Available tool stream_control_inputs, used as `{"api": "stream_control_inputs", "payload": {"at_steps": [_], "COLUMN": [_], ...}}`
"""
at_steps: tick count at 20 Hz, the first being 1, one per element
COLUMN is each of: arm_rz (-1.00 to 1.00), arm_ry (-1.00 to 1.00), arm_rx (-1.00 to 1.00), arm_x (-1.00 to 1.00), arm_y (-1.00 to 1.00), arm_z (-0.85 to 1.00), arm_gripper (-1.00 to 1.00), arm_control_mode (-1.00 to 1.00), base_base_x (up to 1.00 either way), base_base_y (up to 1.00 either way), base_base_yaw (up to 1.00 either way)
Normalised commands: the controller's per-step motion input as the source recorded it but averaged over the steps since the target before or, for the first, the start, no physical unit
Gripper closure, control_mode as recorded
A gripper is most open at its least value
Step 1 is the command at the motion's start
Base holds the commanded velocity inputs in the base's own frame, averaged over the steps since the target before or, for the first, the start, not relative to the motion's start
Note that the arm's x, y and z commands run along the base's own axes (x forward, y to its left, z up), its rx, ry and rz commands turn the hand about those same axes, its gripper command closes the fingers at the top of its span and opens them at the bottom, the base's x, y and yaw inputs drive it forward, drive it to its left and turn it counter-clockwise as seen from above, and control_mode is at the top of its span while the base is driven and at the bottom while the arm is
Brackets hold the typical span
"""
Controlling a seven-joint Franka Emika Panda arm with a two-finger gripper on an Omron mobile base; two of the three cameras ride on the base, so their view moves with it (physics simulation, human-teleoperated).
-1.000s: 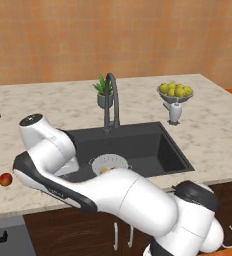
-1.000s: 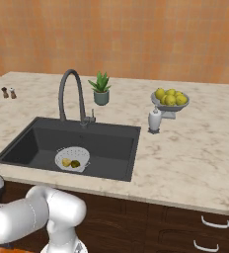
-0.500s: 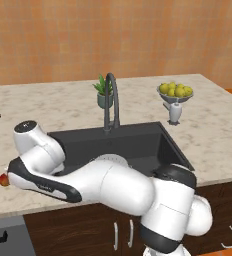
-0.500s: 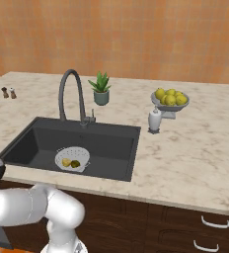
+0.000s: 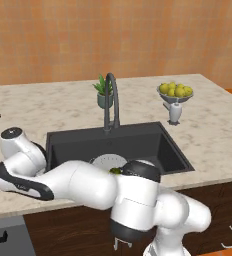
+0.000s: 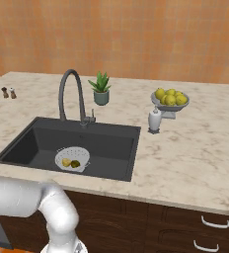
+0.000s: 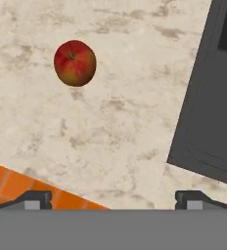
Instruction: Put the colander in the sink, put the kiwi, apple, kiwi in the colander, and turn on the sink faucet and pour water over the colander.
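The claw (image 7: 113,199) hangs above the marble table (image 7: 120,107) with its two dark fingertips (image 7: 36,199) set wide apart and nothing between them. Ahead of it in the hand view lies the apple (image 7: 75,63), red with a yellowish patch, stem side up, resting alone on the bare stone, well clear of both tips. The dark rim of the sink (image 7: 203,97) runs down the right side of that view, and an orange strip of floor (image 7: 17,188) shows past the table edge near the left tip.

From the right base view, the colander (image 6: 72,158) sits on the sink's floor towards the front, white and perforated. Inside it are the two kiwis, the yellowish one (image 6: 66,162) just beside the dark olive one (image 6: 75,163). The sink faucet (image 6: 69,95) arches over the back rim of the basin, and no stream can be seen from it.

Further back on the table, a small potted plant (image 6: 100,88) stands behind the faucet, a bowl of yellow-green fruit (image 6: 170,98) sits to the right, and a small white bottle (image 6: 155,120) stands just in front of that bowl. Two tiny shakers (image 6: 8,92) stand at the far left.

In the left base view the white arm (image 5: 78,182) folds low across the front of the sink, covering part of the colander.
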Motion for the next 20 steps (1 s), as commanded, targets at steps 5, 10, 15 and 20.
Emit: {"api": "stream_control_inputs", "payload": {"at_steps": [5, 10, 15, 20], "arm_rz": [0.0, 0.0, 0.0, 0.0], "arm_ry": [0.0, 0.0, 0.0, 0.0], "arm_rx": [0.0, 0.0, 0.0, 0.0], "arm_x": [0.43, 0.34, 0.27, 0.1], "arm_y": [0.42, 0.37, 0.14, 0.23], "arm_z": [-0.2, -0.49, -0.3, -0.26], "arm_gripper": [-1.0, -1.0, -1.0, -1.0], "arm_control_mode": [-1.0, -1.0, -1.0, -1.0], "base_base_x": [0.0, 0.0, 0.0, 0.0], "base_base_y": [0.0, 0.0, 0.0, 0.0], "base_base_yaw": [0.0, 0.0, 0.0, 0.0]}}
